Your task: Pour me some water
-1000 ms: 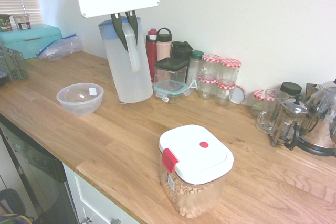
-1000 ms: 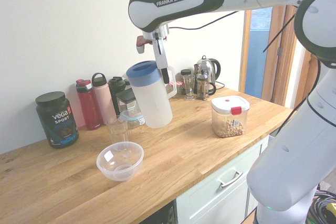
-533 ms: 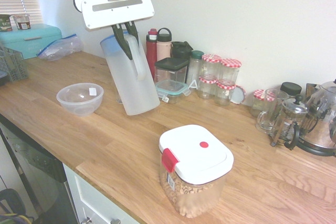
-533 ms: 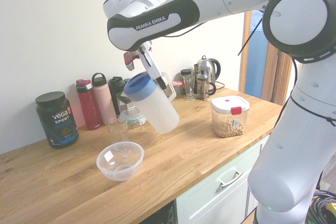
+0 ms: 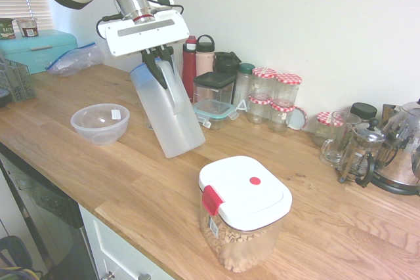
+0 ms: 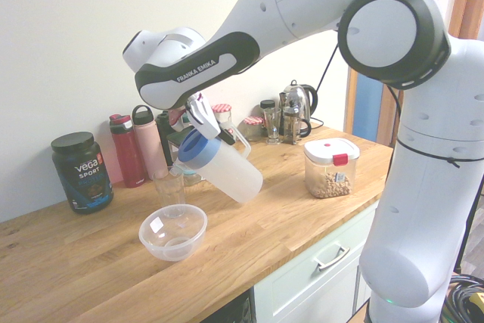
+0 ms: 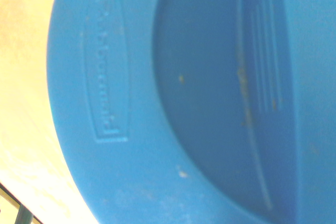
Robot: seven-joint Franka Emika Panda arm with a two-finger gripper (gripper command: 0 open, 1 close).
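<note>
The jug (image 6: pixel 229 172) has tipped more, its blue lid (image 6: pixel 198 149) now lower and nearer the glass (image 6: pixel 171 188), and my gripper (image 5: pixel 157 67) is pinched tight on its handle (image 5: pixel 172 86), I think to pour the water inside, over a wooden counter (image 5: pixel 131 175) by a white wall (image 5: pixel 328 24)

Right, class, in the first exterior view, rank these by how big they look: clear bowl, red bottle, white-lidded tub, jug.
Largest to smallest:
white-lidded tub
jug
clear bowl
red bottle, partly hidden
The tub's nearness to the camera enlarges it.
</note>
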